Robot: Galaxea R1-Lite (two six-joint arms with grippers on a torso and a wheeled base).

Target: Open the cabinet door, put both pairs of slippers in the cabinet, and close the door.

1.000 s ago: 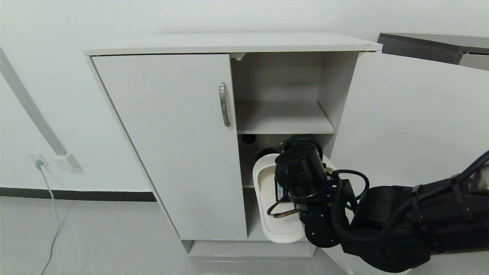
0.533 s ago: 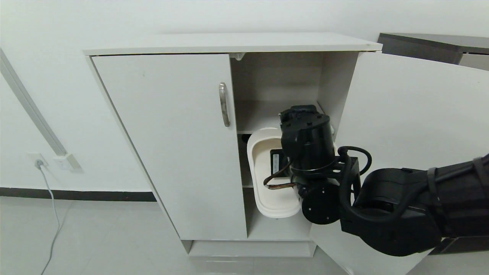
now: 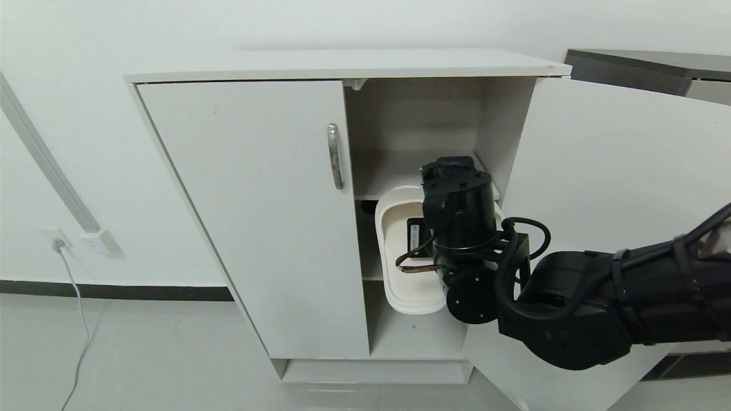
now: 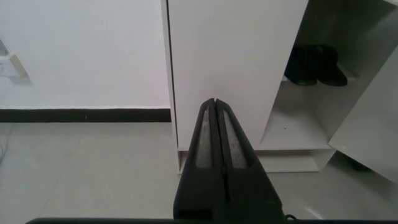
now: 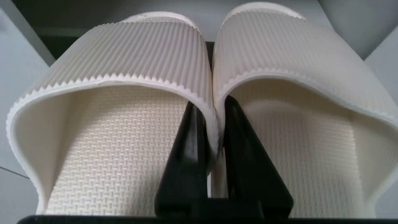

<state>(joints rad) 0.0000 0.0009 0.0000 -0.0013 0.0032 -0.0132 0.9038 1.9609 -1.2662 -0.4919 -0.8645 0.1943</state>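
I see the cabinet (image 3: 342,63) against the far wall. Its left door (image 3: 251,217) is shut and its right door (image 3: 599,171) is swung wide open toward me on the right. My right arm (image 3: 571,319) reaches in from the near right to the open half.

The white slippers (image 3: 400,257) hang in front of that opening, level with the middle shelf (image 3: 422,177), soles facing away from me and heels down. In the right wrist view the pair (image 5: 124,124) sits side by side, and the right tool (image 5: 211,124) is clamped on the two inner walls where they meet.

The black slippers (image 4: 317,65) already stand inside, on the lower shelf of the open half, toes toward the back.

My left tool (image 4: 214,124) hangs out in front of the cabinet over the floor (image 4: 81,168), its fingers pressed together with nothing between them.

A metal handle (image 3: 335,155) sits upright on the shut door's right edge.
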